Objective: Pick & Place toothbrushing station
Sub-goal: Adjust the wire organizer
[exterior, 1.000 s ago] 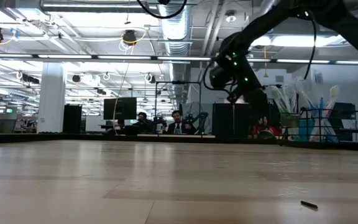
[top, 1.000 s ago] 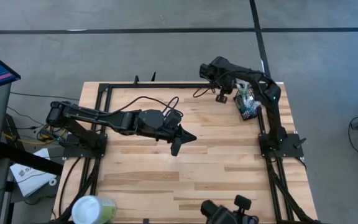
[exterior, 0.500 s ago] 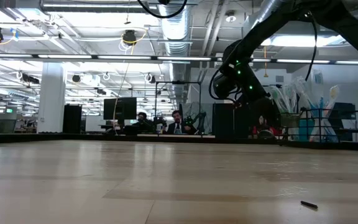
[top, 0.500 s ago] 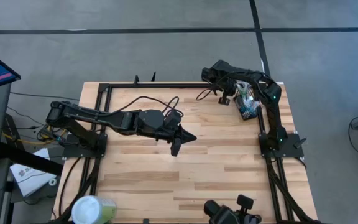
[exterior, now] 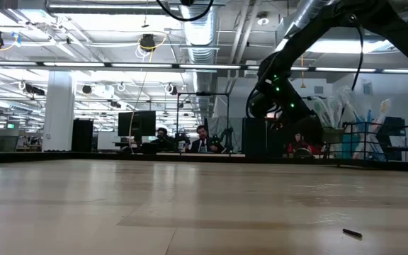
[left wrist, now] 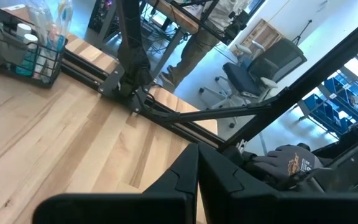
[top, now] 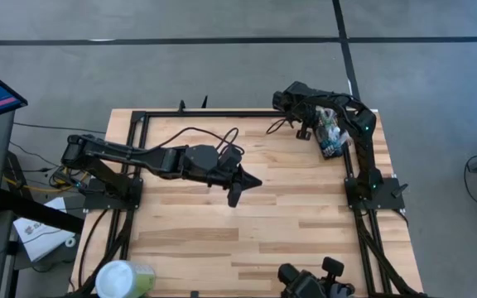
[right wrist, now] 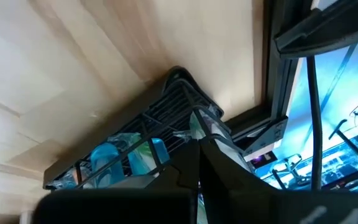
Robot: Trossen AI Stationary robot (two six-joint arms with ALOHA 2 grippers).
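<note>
The toothbrushing station (top: 331,139) is a small black wire holder with toothbrushes and blue bottles in it. It stands on its base at the table's far right corner, and also shows in the left wrist view (left wrist: 25,48) and the low view (exterior: 347,131). My right gripper (top: 305,132) is shut and slants down just left of it, its tips (right wrist: 199,144) at the station's top (right wrist: 135,149). My left gripper (top: 253,180) hangs shut over the table's middle, holding nothing (left wrist: 197,154). My right gripper's shut fingertips stand right against the station's upper rim (right wrist: 179,118) in its wrist view, coming at it slanting down from the table's left. Whether they touch the rim I cannot tell.
A pale-green cup with a white lid (top: 126,279) lies at the near left corner. A black frame rail (top: 222,113) runs along the table's far edge and down both sides. A small dark bit (exterior: 351,232) lies on the boards. People sit in the room beyond.
My right gripper has sunk and drifted toward the table's right edge, closing in on the station, while tipping a little up toward level. It has stayed shut.
</note>
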